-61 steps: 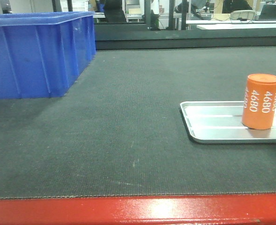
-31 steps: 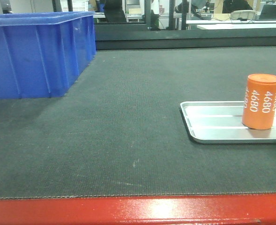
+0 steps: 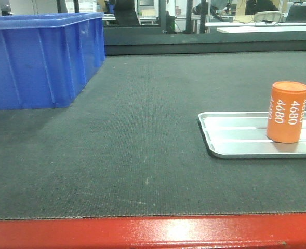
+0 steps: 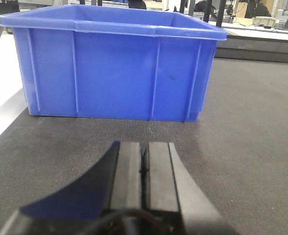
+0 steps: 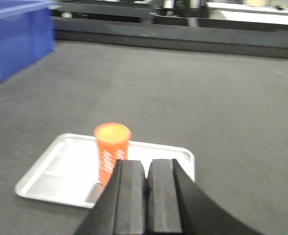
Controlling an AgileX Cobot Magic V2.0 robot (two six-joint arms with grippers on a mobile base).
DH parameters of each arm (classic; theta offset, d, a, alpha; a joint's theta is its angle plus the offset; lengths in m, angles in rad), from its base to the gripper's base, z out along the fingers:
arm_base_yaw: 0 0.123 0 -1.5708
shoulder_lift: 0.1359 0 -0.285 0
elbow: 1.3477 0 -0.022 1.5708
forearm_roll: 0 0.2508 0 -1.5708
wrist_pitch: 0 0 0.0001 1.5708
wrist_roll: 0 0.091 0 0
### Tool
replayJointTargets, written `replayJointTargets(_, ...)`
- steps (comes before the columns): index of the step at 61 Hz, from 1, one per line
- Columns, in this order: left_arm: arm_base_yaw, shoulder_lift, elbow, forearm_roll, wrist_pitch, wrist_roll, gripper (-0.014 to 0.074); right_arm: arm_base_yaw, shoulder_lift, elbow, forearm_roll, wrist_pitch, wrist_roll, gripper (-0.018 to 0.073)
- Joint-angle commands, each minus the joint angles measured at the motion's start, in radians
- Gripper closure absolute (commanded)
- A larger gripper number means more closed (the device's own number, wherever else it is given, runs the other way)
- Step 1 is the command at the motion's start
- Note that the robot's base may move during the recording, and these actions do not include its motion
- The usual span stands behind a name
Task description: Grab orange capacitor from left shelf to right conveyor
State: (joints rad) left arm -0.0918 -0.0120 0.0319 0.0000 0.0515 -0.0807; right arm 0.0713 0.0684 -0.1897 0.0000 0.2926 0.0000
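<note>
**Capacitor standing on the tray, both grippers shut and empty**

Slightly leftward had shifted the whole front view, with the orange capacitor (image 3: pixel 287 112) and the silver tray (image 3: pixel 236 136) under it, compared with a second before. That capacitor stood upright on the tray, near its middle, white "4680" numerals reading sideways. Around the tray spread the dark grey conveyor (image 3: pixel 142 135), its red edge nearest the camera. Well left of the tray sat the blue bin (image 3: pixel 38 59). Just short of the tray hung the right gripper (image 5: pixel 145 196), jaws pressed together on nothing. Facing the bin, away from the tray, the left gripper (image 4: pixel 144 171) was likewise closed and empty.
</note>
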Motion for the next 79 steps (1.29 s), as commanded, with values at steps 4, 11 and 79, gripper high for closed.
replayJointTargets(4, -0.007, -0.019, -0.005, 0.0, -0.089, -0.001, 0.0701, -0.049, -0.083, 0.071, 0.01, -0.077, -0.019, 0.0519)
replayJointTargets(11, -0.007, -0.019, -0.005, 0.0, -0.089, -0.001, 0.0701, -0.071, -0.097, 0.147, 0.01, -0.131, -0.016, 0.0519)
replayJointTargets(79, -0.007, -0.019, -0.005, 0.0, -0.089, -0.001, 0.0701, -0.072, -0.099, 0.223, 0.01, -0.238, 0.0, 0.0519)
